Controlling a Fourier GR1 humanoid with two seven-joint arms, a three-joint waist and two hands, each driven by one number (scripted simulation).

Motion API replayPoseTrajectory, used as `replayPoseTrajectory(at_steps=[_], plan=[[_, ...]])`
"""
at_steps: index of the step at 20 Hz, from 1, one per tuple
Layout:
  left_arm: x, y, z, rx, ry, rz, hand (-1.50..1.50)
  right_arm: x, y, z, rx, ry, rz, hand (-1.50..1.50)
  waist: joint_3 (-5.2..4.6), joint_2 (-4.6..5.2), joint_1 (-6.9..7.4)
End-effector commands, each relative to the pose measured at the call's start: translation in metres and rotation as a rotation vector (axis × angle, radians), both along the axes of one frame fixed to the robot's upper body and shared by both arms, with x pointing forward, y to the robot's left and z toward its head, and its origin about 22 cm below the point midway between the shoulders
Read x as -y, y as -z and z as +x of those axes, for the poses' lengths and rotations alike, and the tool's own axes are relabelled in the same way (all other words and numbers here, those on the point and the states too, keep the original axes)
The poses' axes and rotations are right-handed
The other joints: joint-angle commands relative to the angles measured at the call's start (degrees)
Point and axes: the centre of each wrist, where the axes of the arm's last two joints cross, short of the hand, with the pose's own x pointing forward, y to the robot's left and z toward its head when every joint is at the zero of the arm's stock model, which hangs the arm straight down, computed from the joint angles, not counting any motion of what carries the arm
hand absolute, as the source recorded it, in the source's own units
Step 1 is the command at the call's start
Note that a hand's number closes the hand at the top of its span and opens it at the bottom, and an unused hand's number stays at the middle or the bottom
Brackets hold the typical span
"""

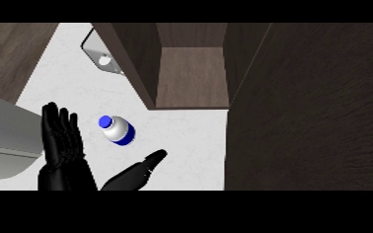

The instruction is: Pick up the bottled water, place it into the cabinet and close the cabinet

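Left hand (64, 143) is shown near the counter's (182, 138) lower left edge, upright, with its fingers straight and together, holding nothing; it is treated as reaching for the bottle. At the far left edge a grey appliance (15, 133) is partly seen. Just beside the left hand, toward the middle of the counter, the bottled water (117, 131) stands upright on the white top, its blue cap and blue band visible from above. Below and to the right of the bottle, the left hand's thumb is seen, extended and apart from the bottle, clamped on nothing.

The step in hand is judged to be the approach for the pick. The left hand should be brought alongside the bottle's body, below the cap, with thumb and fingers spread to either side before any closing is made. Contact with the cap should be avoided, since an upright bottle is easily tipped.

Further right, the cabinet (191, 79) stands open at the counter's far edge, its wooden shelf bare. The cabinet door (299, 113) is swung out along the right side and is to be cleared during the lift.
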Motion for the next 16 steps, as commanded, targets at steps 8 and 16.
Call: replayPoseTrajectory(at_steps=[8, 16], plan=[[-0.013, 0.042, 0.012, -0.045, -0.144, 0.007, -1.5, 0.002, -0.025, -0.037, 0.037, 0.015, 0.012, -1.5, -0.11, 0.07, -0.16], [-0.044, 0.079, 0.019, -0.11, -0.144, -0.033, -1.5, 0.003, -0.012, -0.049, 0.034, 0.009, 0.025, -1.5, -0.18, -0.04, -0.42]])
